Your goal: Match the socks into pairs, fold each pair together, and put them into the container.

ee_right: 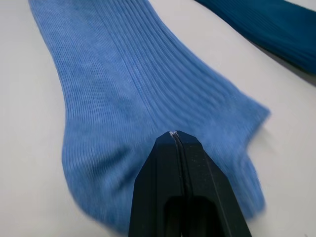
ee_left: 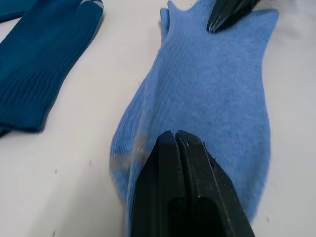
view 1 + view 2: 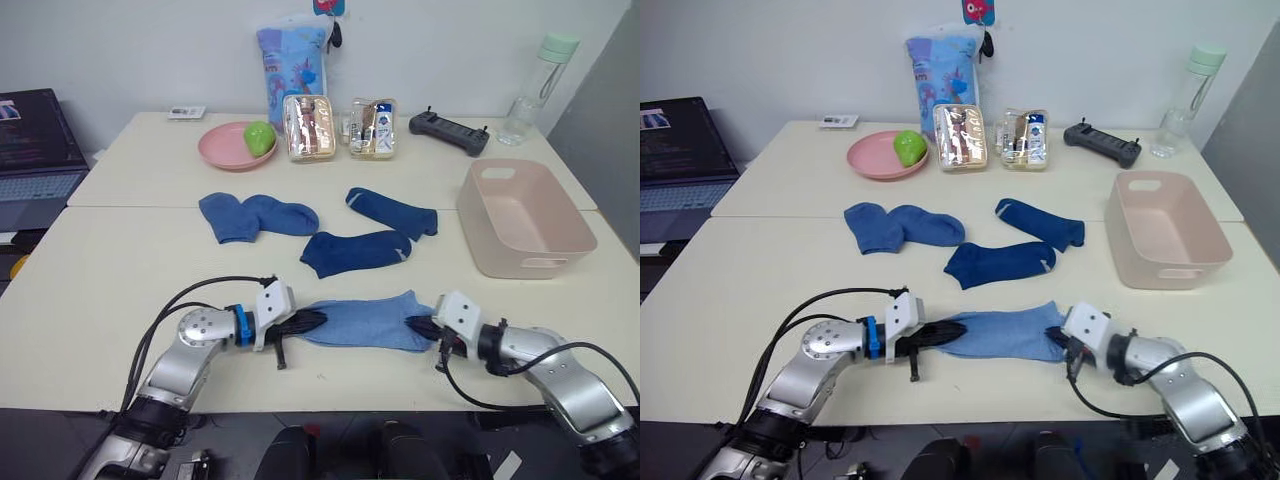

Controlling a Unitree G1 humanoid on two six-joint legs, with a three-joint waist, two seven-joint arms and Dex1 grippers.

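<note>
Blue socks lie on the pale table, and I count about five or six. One light blue sock lies flat near the front edge. It may be two socks stacked, but I cannot tell. The left gripper has its two black fingers pressed together on one end of this sock. The right gripper has its fingers pressed together on the other end. In both wrist views the fingers lie tight together on top of the cloth, so I cannot tell if any cloth is pinched between them.

Behind it lies one dark blue sock. One more dark blue sock lies just behind that, and their ends touch. To the robot's left, two mid blue socks lie side by side and overlap a little.

One pink tub sits on the robot's right side of the table, close to the rear dark blue sock. I see no socks inside it.

At the back stand one pink plate with one green fruit on it, two clear pouches, one tall patterned bag, one black controller and one clear bottle. One laptop is cut off at the picture's left edge.
</note>
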